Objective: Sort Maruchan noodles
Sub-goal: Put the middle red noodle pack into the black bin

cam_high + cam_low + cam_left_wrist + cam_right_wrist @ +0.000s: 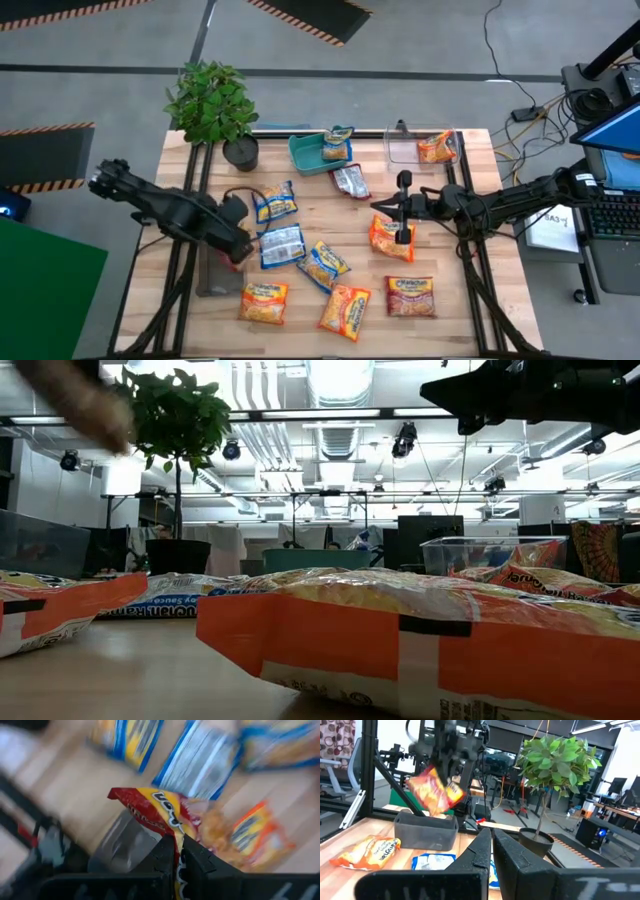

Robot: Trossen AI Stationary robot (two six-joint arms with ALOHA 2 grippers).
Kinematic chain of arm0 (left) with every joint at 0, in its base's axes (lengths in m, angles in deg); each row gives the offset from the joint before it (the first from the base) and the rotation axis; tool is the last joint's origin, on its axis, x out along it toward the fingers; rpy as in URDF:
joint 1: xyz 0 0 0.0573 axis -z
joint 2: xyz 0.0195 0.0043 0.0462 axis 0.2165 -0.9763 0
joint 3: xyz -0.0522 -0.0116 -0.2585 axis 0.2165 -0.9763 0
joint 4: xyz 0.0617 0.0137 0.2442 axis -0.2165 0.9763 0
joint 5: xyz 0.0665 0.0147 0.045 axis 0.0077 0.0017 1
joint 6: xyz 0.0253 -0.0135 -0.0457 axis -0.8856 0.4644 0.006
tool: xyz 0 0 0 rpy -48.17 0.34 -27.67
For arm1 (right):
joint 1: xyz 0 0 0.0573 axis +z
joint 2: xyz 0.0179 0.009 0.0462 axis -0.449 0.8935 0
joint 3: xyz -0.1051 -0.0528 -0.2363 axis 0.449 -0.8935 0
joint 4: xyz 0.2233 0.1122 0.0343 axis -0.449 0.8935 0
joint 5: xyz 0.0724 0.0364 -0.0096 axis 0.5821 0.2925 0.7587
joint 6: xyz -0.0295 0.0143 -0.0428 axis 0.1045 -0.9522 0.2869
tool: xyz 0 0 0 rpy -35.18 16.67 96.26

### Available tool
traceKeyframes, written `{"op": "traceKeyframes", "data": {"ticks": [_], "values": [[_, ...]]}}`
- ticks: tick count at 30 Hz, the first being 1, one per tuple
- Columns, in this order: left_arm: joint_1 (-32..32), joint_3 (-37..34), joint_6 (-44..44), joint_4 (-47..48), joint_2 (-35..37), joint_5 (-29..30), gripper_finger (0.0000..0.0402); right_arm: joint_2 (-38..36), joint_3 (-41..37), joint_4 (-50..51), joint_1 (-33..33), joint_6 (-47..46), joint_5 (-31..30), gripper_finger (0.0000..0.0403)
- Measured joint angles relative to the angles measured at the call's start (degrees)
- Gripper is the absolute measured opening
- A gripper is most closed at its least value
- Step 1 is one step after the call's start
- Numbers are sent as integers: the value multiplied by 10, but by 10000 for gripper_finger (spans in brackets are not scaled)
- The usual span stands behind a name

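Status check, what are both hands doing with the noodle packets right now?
Left hand shut on red packet, raised over grey bin. Right hand shut, empty, mid-table. Loose packets still on table. Nothing blocking.

- right gripper up front, fingers pinched together, nothing in them
- left gripper dangling a red-yellow noodle packet above a dark bin
- orange packet on the table, potted plant nearby

Scattered noodle packets across mid-table; bare wood along the right edge.
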State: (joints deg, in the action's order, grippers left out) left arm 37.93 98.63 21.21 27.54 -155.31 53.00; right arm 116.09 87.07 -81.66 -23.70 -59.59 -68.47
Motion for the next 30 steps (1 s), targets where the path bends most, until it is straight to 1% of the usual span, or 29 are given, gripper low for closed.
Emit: {"op": "traceKeyframes", "data": {"ticks": [3, 6, 8, 12, 16, 19, 25, 30], "values": [[0, -62, 28, 4, 4, -50, 2, 0, 0, 5, -1, -2, 0, 9], [0, -127, 53, 3, 3, -114, 2, 0, 0, 8, -3, -3, 0, 9], [0, -163, 74, 4, 5, -136, 3, 0, 0, 10, -3, -3, 0, 9], [-1, -213, 112, -30, 4, -135, 5, 0, 0, 10, -4, -2, 0, 9], [-2, -237, 169, -77, -1, -129, 6, 0, 0, 8, -8, -2, 0, 9], [-2, -247, 195, -105, -12, -109, 7, 1, 0, 7, -10, -2, 0, 9], [-4, -244, 203, -142, -54, -80, 8, 1, 0, 6, -9, -2, 0, 9], [-4, -225, 181, -146, -101, -79, 24, 1, 0, 4, -9, -2, 0, 9]]}}
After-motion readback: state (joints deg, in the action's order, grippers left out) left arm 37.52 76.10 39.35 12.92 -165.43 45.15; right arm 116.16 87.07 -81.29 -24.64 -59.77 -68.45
